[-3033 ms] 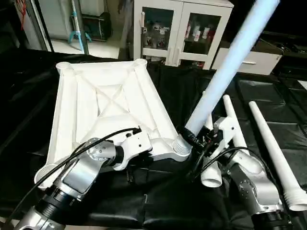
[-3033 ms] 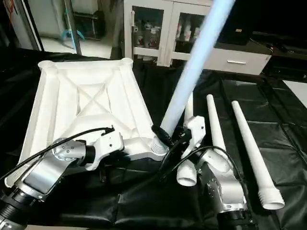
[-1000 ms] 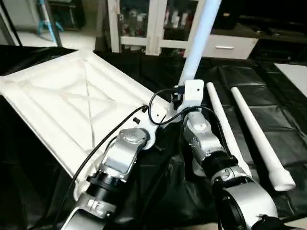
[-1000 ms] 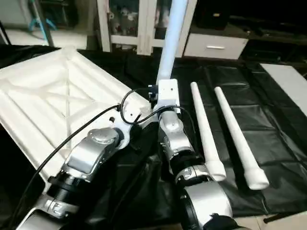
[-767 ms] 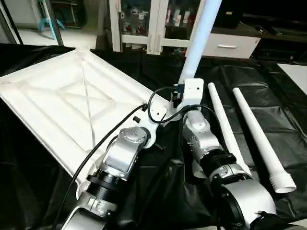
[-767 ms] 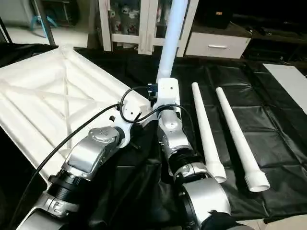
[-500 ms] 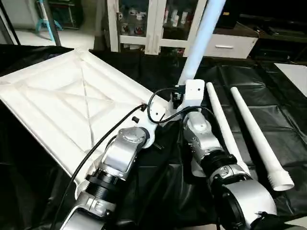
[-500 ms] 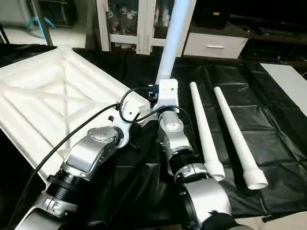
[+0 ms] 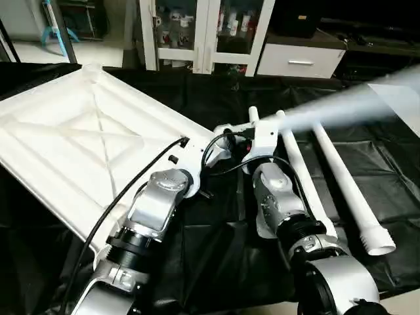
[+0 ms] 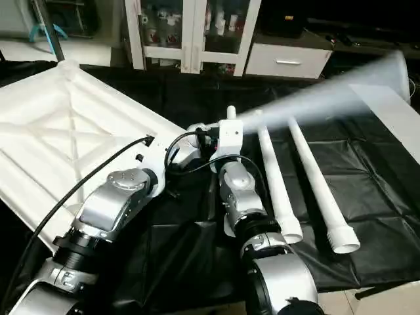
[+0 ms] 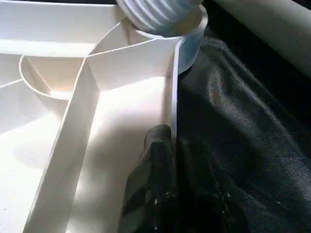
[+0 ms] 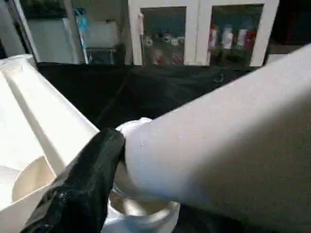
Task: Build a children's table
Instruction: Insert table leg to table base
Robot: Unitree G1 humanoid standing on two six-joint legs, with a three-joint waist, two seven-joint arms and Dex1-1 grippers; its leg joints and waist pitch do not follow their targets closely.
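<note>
Leg leans rightward from corner socket beside the right end effector, fingers apart; left end effector clamps tabletop rim.

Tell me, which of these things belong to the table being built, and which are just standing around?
Job: table top; blurred leg tipping from its corner socket; three spare legs on the black cloth.
Not the job: glass-door cabinet; drawer unit.
</note>
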